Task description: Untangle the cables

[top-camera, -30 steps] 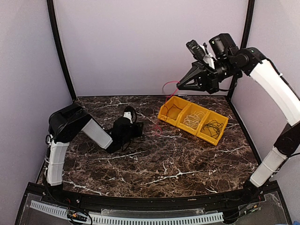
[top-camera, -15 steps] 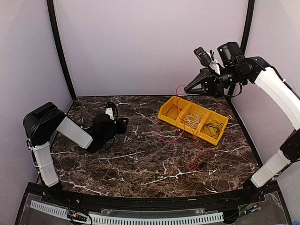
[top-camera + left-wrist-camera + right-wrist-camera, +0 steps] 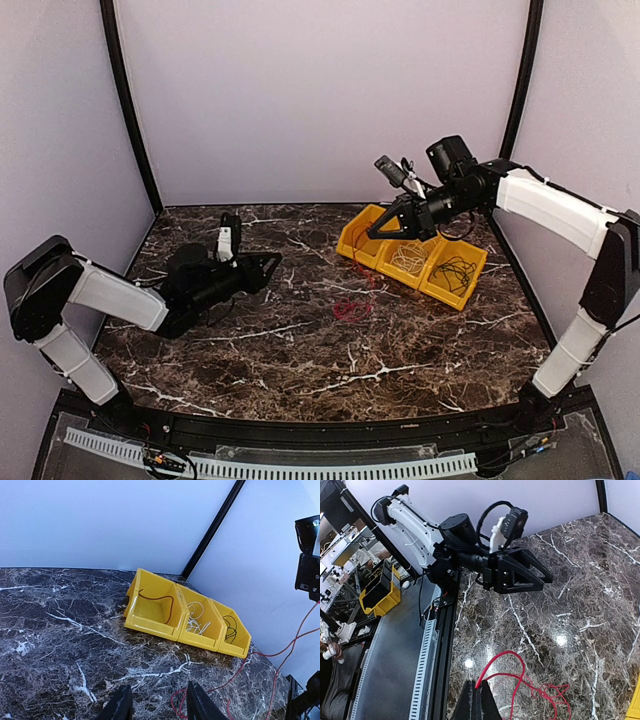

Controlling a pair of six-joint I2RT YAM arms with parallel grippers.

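The red cable (image 3: 350,308) lies in a loose heap on the marble table in front of three joined yellow bins (image 3: 437,287). One end of it rises to my right gripper (image 3: 375,232), which is shut on it high over the table, in front of the bins. In the right wrist view the red cable (image 3: 520,672) loops out from the pinched tips of my right gripper (image 3: 480,686). The white cable (image 3: 195,622) sits in the middle bin and the black cable (image 3: 230,627) in the right one. My left gripper (image 3: 157,707) is open and empty, low over the table, with red cable (image 3: 240,667) loops by its right finger.
A dark reddish strand (image 3: 160,600) hangs inside the left bin (image 3: 150,622). Black corner posts (image 3: 130,110) and pale walls enclose the table. The left gripper (image 3: 520,575) shows in the right wrist view, facing the red heap. The front rail (image 3: 300,430) runs along the near edge.
My right gripper came down from high above the bins to a lower point, still high over the table in front of them, and the red cable sank into a heap on the table. The left arm drew back left.
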